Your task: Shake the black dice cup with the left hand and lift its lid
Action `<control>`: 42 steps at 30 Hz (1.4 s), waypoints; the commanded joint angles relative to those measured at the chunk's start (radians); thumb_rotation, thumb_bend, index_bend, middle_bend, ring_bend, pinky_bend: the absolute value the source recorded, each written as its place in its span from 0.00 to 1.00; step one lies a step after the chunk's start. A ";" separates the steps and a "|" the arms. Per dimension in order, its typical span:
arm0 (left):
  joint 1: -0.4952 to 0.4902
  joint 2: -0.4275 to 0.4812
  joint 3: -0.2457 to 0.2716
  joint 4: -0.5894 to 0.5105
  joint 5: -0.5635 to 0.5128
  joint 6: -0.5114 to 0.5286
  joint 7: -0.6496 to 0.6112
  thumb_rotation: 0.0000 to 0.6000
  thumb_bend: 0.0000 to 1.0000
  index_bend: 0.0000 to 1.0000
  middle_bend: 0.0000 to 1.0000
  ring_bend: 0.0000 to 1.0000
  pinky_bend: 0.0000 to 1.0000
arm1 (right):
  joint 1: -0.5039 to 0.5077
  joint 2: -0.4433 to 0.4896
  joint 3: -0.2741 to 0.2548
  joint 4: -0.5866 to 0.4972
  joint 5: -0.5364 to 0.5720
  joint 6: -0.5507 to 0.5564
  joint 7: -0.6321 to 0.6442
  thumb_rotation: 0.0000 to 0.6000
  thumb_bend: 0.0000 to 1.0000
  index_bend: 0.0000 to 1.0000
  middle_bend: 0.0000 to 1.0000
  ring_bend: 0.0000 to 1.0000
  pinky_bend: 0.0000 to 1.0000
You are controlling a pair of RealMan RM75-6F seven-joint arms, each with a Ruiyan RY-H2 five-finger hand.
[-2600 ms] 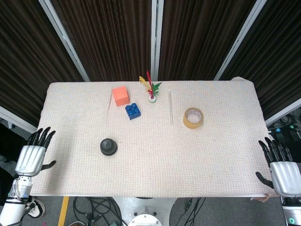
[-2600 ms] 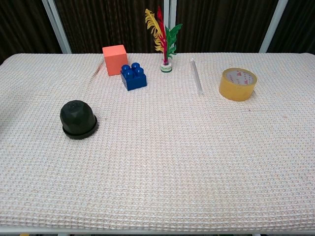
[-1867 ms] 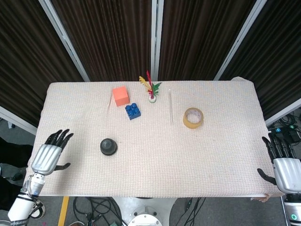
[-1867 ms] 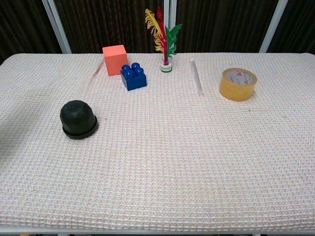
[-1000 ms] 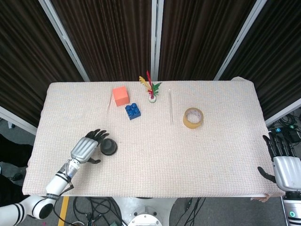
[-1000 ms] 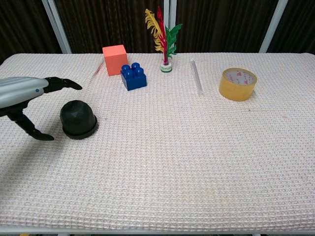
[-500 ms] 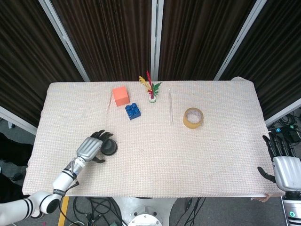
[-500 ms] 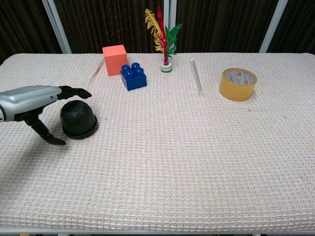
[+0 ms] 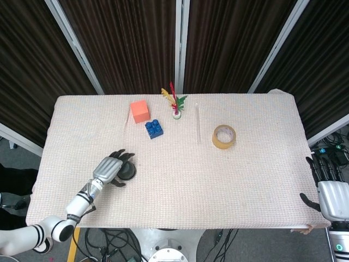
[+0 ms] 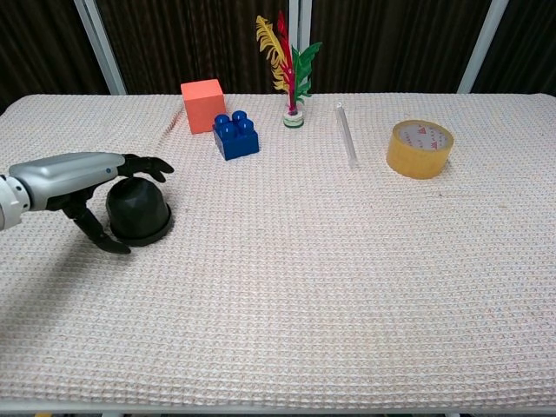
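Observation:
The black dice cup (image 9: 129,172) (image 10: 141,214) stands domed and upright on the woven cloth at the front left, lid on. My left hand (image 9: 109,168) (image 10: 85,176) reaches in from the left and reaches around it. The fingers (image 10: 148,165) spread behind the cup, and the thumb hangs down by its near left side. I see no firm grip. My right hand (image 9: 329,195) hangs off the table's front right corner, fingers apart and empty; the chest view does not show it.
Along the back stand an orange cube (image 9: 139,111) (image 10: 202,105), a blue brick (image 9: 154,129) (image 10: 235,135) and a feather shuttlecock (image 9: 175,105) (image 10: 292,74). A clear tube (image 9: 198,124) (image 10: 347,135) and a tape roll (image 9: 224,136) (image 10: 420,148) lie to the right.
My left hand has swung in from beyond the table's left edge to the dice cup and now stands open around it. The cup has not moved. The right hand has barely shifted.

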 commanded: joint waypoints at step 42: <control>-0.027 -0.024 0.006 0.035 -0.033 -0.002 -0.006 1.00 0.00 0.09 0.23 0.00 0.12 | 0.009 -0.012 0.007 0.022 0.049 -0.036 0.001 1.00 0.07 0.00 0.00 0.00 0.00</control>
